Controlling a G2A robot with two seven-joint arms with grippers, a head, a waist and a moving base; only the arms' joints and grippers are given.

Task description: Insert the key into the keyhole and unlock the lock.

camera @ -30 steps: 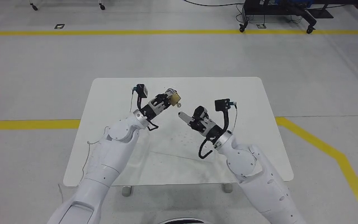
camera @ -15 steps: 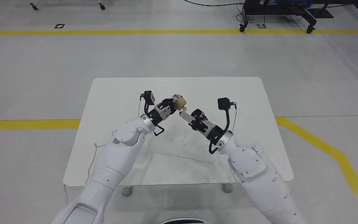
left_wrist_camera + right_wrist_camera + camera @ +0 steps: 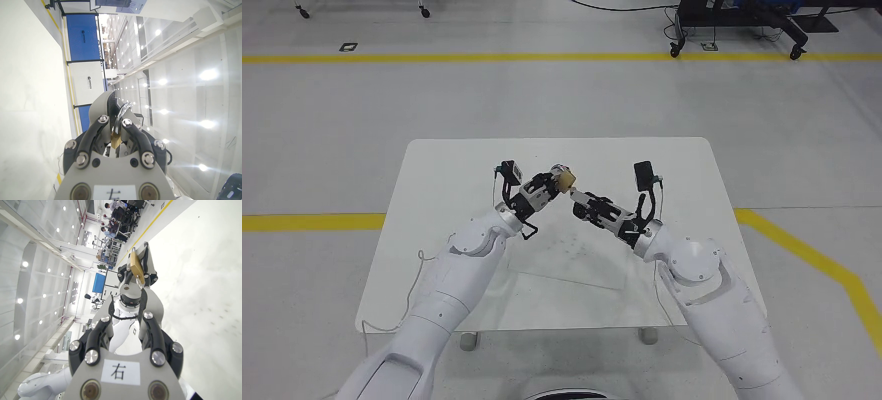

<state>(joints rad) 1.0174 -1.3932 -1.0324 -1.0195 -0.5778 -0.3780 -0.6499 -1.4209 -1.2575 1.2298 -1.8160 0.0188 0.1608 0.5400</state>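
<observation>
Now, key [image 3: 139, 283] meets brass padlock [image 3: 135, 265].
My left gripper [image 3: 118, 117] clamps it; my right gripper [image 3: 126, 294] gapes beside the key.

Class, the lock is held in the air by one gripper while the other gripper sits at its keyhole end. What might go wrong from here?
1. The padlock is held by the left gripper above the table, unsupported; a push from the right gripper could twist it or slip it loose.
2. The small silver piece at its keyhole end, likely the key, could jam if slightly skewed.
</observation>
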